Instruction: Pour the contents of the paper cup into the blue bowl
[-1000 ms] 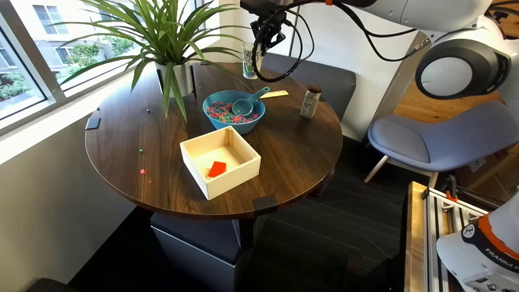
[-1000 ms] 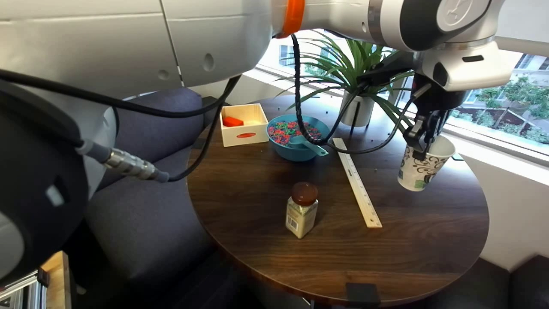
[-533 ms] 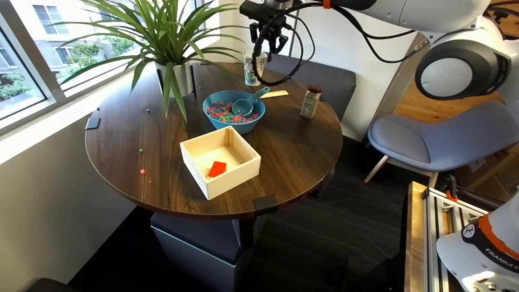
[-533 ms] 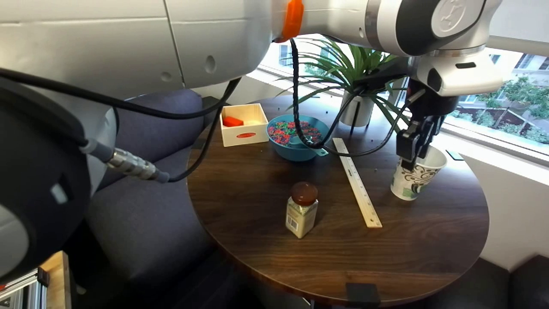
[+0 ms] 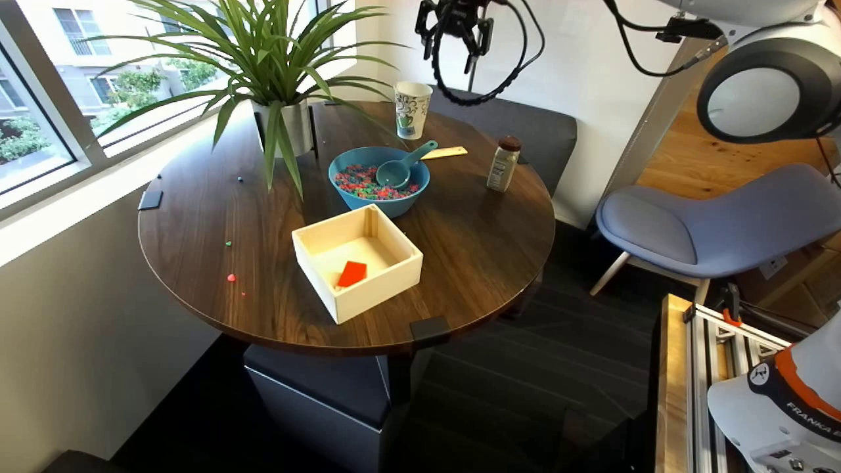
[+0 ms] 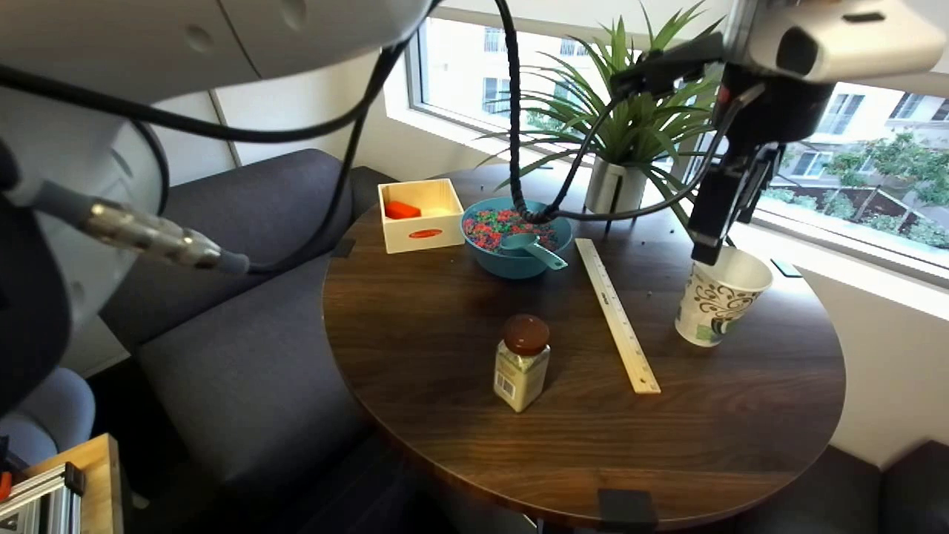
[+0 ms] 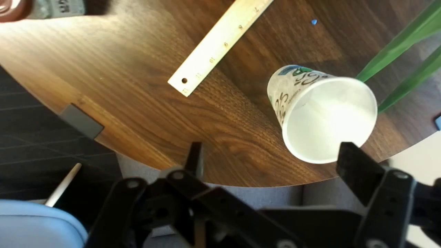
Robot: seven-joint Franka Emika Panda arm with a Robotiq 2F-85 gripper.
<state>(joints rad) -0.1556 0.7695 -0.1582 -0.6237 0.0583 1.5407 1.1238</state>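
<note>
Gripper (image 7: 270,151): I had just let go and drawn clear; the jaws stood wide, holding nothing.
Paper cup (image 5: 412,112): freshly released, it stood upright on the table (image 5: 473,243); its inside looked bare to me, glare allowing.
Blue bowl (image 5: 393,209): it held bits (image 5: 360,179), so I judged the pour done.

The hand (image 7: 270,155) points downward in both exterior views, its two black fingers (image 7: 360,174) standing wide apart at the tips; above it the white wrist (image 6: 852,41) is cut off by the top edge, while the pale arm (image 6: 193,44) spans the upper left of the same view; a black cable (image 6: 513,111) hangs in a loop beside the hand; in an exterior view the base (image 5: 782,394) wears a black and orange band lettered FRANKA; a rounded joint (image 5: 755,105), dark-ringed, shows higher up.
</note>
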